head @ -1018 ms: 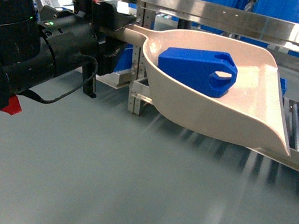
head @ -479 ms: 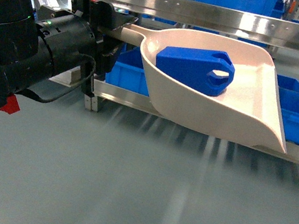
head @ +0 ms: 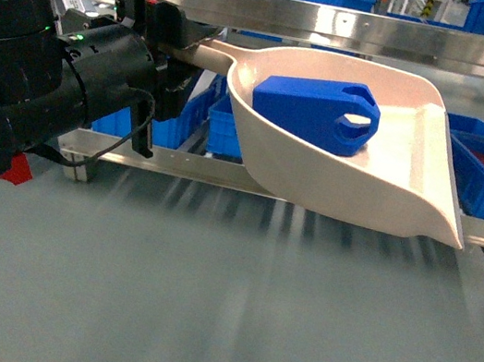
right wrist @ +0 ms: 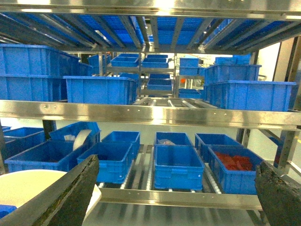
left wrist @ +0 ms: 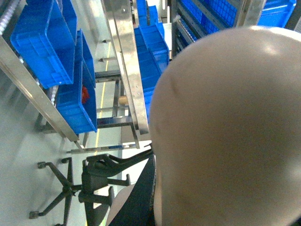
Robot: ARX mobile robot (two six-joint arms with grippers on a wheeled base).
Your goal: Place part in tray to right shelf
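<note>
Left arm extended level, tray held out over open floor before the shelf.

Left gripper (head: 179, 46) clamped on the tray (head: 410, 187) handle; the part (head: 315, 110) lies inside the tray near its back wall. Right gripper (right wrist: 176, 197) jaws spread wide, nothing between them. Right shelf (right wrist: 150, 115) ahead: steel front rail, blue crates (right wrist: 178, 165) in rows, one crate with red pieces (right wrist: 235, 162).

Left arm: matte black cylindrical housings, a small green indicator light on the wrist section, a red tab behind it, and a thin black cable looping beneath. Left hand (head: 177, 43): black, blocky. Right hand (right wrist: 174, 197): two dark, worn, scuffed fingers (right wrist: 70, 193).
</note>
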